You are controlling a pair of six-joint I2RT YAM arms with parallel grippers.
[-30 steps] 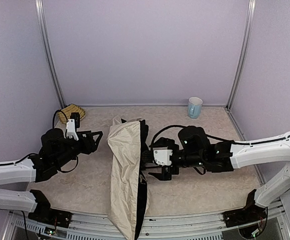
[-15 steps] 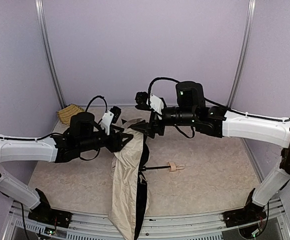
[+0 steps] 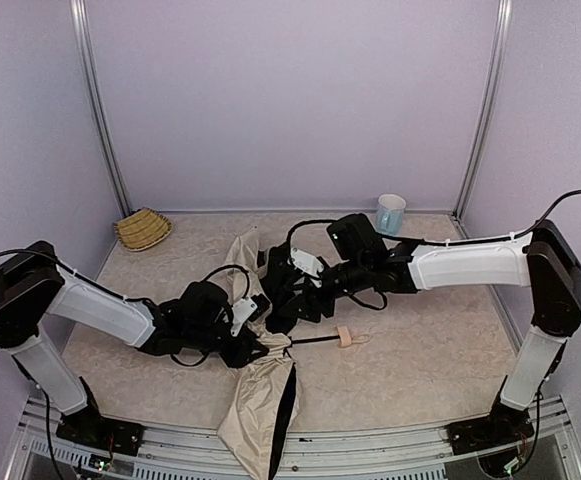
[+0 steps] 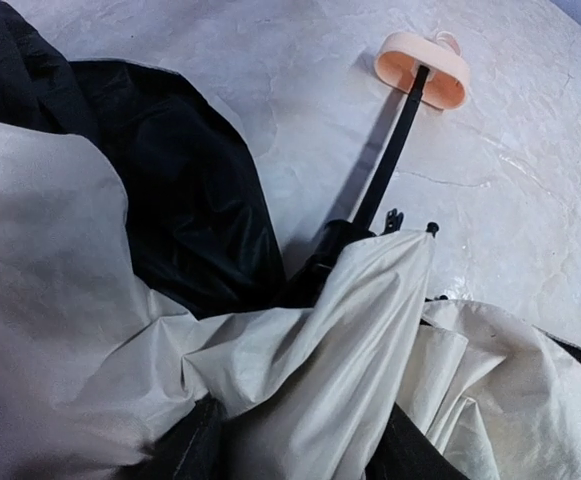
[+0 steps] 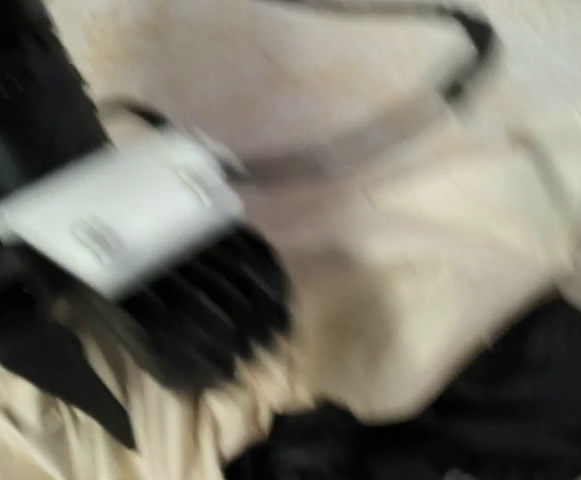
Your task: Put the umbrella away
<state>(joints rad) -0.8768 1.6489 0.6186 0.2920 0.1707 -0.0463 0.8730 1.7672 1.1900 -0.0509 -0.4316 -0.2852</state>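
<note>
The umbrella lies down the middle of the table. Its cream canopy [image 3: 257,400] is bunched into a narrow waist, with black lining showing. The thin black shaft [image 3: 315,340] runs right to the tan handle [image 3: 345,337]. My left gripper [image 3: 260,347] sits low at that waist. In the left wrist view, cream fabric [image 4: 300,380] is bunched between my dark fingers [image 4: 192,450], with the shaft [image 4: 385,170] and handle [image 4: 422,68] ahead. My right gripper [image 3: 292,302] is above the upper canopy folds just behind the left one. The right wrist view is motion-blurred and shows cream fabric [image 5: 440,260] and the left gripper's body; the right jaws are unclear.
A woven straw basket [image 3: 142,227] sits at the back left corner. A pale blue mug [image 3: 390,213] stands at the back right by the wall. The canopy's lower end [image 3: 255,450] hangs over the table's near edge.
The left arm has dropped from above the table onto the umbrella's middle. The canopy is now gathered tight at the left gripper. The handle and shaft stay in place.
</note>
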